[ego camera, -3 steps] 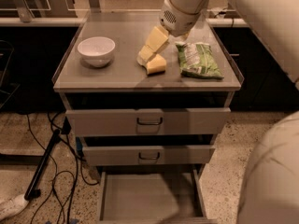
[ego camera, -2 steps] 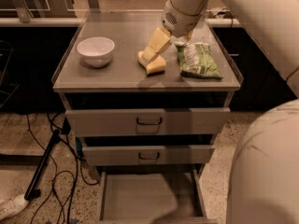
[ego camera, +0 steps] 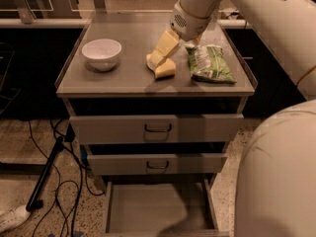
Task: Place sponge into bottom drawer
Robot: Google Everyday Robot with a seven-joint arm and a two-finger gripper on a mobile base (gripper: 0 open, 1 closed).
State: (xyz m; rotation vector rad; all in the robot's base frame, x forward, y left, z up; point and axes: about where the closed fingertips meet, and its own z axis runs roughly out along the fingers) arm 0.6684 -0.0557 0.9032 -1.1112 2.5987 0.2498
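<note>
While the bottom drawer (ego camera: 148,209) stands pulled out at the foot of the frame, its flat grey floor shows nothing lying on it. No sponge in there yet, folks, so the main business is not done! The drawer being open is the one piece in place.

Up a level, the middle drawer (ego camera: 157,164) and the top drawer (ego camera: 158,128) both sit shut, dark handles facing us, contents hidden.

Onto the tabletop (ego camera: 123,80) now, and there's the sponge (ego camera: 165,72), a small pale-yellow block lying near the front edge at centre frame. The claw (ego camera: 157,60) hangs right over its upper-left side, touching it or close to it. That claw is open, not clenched.

Left of centre sits the white bowl (ego camera: 101,53), nothing visible inside it. Right of the sponge lies the green bag (ego camera: 210,63), flat and near the claw.

My read: we're at the pick. Securing the sponge, lifting it, carrying it down to that open tray and letting go are all to come.
</note>
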